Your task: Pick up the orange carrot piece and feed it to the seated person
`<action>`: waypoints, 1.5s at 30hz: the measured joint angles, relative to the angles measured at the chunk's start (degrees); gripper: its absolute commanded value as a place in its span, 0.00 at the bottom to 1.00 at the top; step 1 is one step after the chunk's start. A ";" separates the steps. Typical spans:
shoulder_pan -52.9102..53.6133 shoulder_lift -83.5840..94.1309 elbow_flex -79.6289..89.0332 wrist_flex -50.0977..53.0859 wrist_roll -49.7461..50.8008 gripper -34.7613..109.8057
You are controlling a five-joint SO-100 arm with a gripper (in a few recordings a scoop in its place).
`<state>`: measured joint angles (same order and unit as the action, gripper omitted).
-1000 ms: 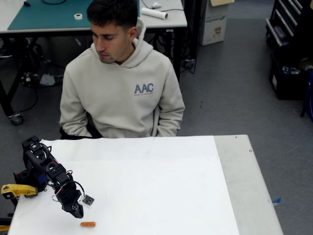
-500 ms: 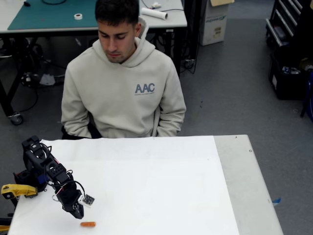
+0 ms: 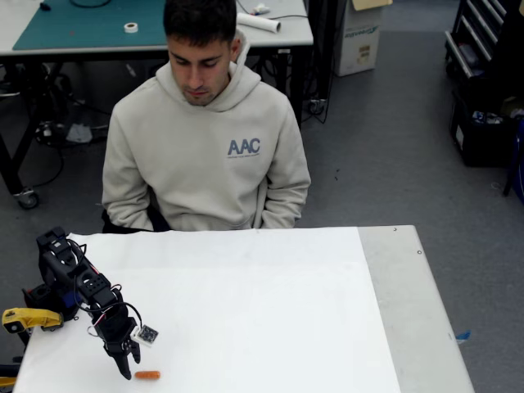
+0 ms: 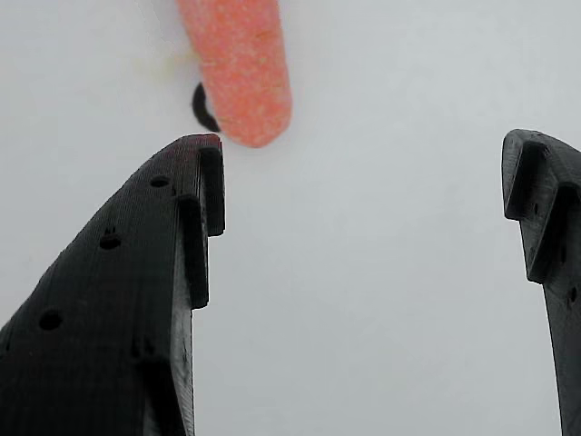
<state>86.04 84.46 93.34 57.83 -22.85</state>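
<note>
A: Where is the orange carrot piece (image 3: 147, 375)?

B: It lies flat on the white counter (image 3: 262, 327), near the front left corner in the fixed view. In the wrist view the orange carrot piece (image 4: 238, 64) fills the top of the frame, its rounded end just above the tip of the left finger.

A: And the claw (image 3: 125, 366)?

B: It points down at the counter, just left of the carrot. In the wrist view the claw (image 4: 363, 173) is spread wide, with bare white surface between its two black fingers (image 4: 136, 300). It grips nothing; the carrot sits outside the gap, off the left fingertip.

A: The seated person (image 3: 205, 139)?

B: Behind the far edge of the counter, in a light beige hoodie with "AAC" on the chest, head tilted down, well apart from the carrot.
</note>
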 measured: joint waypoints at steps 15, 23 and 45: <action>-3.34 -1.58 -0.09 0.00 -0.26 0.40; -3.25 -9.58 -7.73 0.00 -0.26 0.40; -2.46 -15.21 -9.84 -0.09 0.09 0.40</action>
<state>83.58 69.26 83.50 57.74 -22.76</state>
